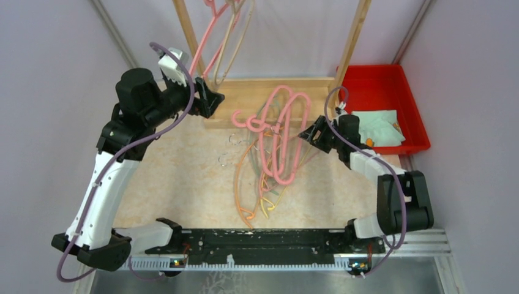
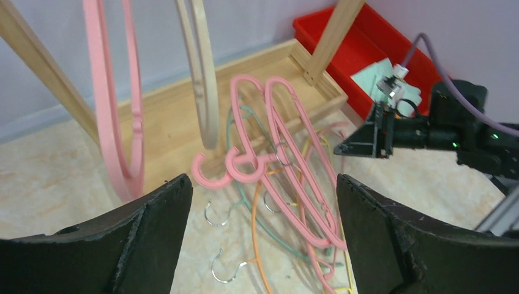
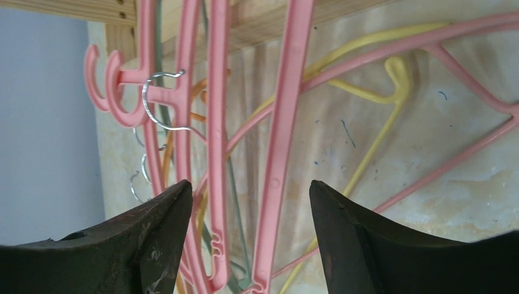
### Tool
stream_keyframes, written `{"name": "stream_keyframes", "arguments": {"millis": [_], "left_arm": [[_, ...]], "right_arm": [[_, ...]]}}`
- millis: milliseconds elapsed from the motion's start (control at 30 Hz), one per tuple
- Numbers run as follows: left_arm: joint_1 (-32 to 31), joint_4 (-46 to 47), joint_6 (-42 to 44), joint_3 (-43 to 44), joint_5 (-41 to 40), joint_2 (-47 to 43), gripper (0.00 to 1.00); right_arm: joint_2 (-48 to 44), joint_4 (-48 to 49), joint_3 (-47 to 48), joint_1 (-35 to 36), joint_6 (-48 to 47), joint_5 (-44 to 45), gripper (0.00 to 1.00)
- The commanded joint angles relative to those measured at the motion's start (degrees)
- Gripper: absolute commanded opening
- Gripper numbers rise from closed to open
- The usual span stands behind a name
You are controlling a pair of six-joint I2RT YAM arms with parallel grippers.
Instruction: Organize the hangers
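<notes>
Hovering just over the heap of hangers [image 1: 285, 181] on the tabletop [image 1: 183, 177], the right pincer [image 1: 305, 134] is clearly the nearer one. Its jaws stand wide and hold nothing. In its wrist view the thick bars of the pink hangers [image 3: 218, 122] lie directly below the gap. Their long axis runs away from the pincer, across its closing line, and the hooks are at the far left end. The right arm reaches low and inward with the wrist tilted down. The left pincer [image 1: 215, 101] is raised beside the hanging hangers [image 2: 105, 92] on the wooden rack [image 1: 354, 43]. It is also wide and empty, and the heap lies ahead of it and lower, well apart.
</notes>
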Motion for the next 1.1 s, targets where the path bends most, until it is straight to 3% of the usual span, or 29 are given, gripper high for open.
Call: {"name": "stream_keyframes", "arguments": {"millis": [0, 400, 633, 700, 900, 1067], "left_arm": [[-0.21, 2.25, -1.12, -5.06, 5.34, -4.22, 0.92], [-0.24, 4.13, -1.73, -14.83, 5.71, -8.57, 0.91], [-0.33, 4.66, -1.68, -17.5, 5.72, -8.81, 0.9], [-0.32, 4.97, -1.87, -18.1, 5.9, -9.03, 0.89], [-0.32, 5.24, -2.32, -19.44, 6.68, -9.83, 0.88], [-0.26, 6.2, -2.68, -20.46, 7.22, -9.8, 0.88]], "right_arm": [[5.69, 7.39, 2.2, 0.7, -1.53, -0.48, 0.68], [15.6, 14.47, 4.41, 2.94, 1.02, -2.24, 0.61], [19.12, 20.13, 3.83, 3.29, 4.18, -5.94, 0.18], [18.04, 21.06, 2.85, 3.26, 4.72, -5.85, 0.01], [10.95, 23.17, -0.5, 3.64, 6.55, -6.31, 0.0], [9.02, 22.08, 2.3, 5.82, 6.16, -5.97, 0.0]]}}
